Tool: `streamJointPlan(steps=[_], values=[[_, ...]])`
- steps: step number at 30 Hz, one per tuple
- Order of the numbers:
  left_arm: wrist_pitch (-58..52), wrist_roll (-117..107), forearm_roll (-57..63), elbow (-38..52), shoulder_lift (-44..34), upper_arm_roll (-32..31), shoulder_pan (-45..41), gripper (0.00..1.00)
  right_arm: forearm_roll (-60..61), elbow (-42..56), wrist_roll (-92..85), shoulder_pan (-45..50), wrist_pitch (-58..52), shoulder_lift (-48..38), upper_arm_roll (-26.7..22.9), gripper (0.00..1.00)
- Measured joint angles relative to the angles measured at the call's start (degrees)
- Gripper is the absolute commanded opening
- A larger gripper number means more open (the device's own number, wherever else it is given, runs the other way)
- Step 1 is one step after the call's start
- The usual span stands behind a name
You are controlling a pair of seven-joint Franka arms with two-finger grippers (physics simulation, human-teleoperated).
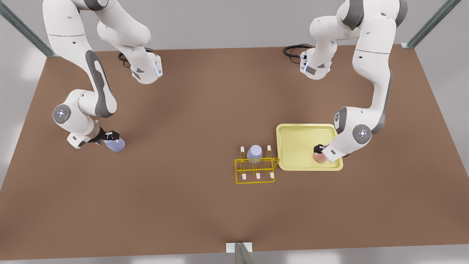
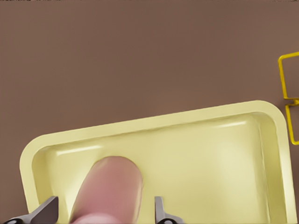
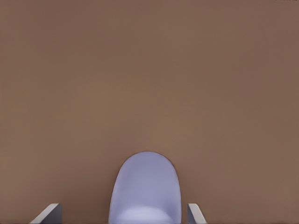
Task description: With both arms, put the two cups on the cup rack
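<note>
Both cups (image 2: 110, 189) (image 3: 145, 189) between parted fingers (image 2: 161, 212).

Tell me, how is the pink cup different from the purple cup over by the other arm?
The pink cup sits in the pale yellow tray beside the rack; the purple cup sits on the bare brown table, far from the rack. They differ in colour, salmon against lavender. The left hand straddles the pink cup, the right hand the purple one. Both are plain, handleless tumblers, each with open fingers either side.

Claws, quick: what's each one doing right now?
Left claw: open, straddling the pink cup in the yellow tray.
Right claw: open, straddling a lavender cup on the table.
</note>
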Motion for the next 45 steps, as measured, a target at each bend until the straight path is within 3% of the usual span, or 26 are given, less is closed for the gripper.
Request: streamJointPlan(steps=[44, 45], values=[[13.1, -0.3, -0.5, -9.0, 0.5, 0.2, 0.8, 1.0, -0.6, -4.5, -5.7, 0.0, 9.6, 5.8, -2.1, 1.0], [13.2, -0.3, -0.5, -9.1, 0.5, 0.2, 0.8, 0.96, -0.6, -4.5, -5.8, 0.0, 9.6, 5.8, -2.1, 1.0]])
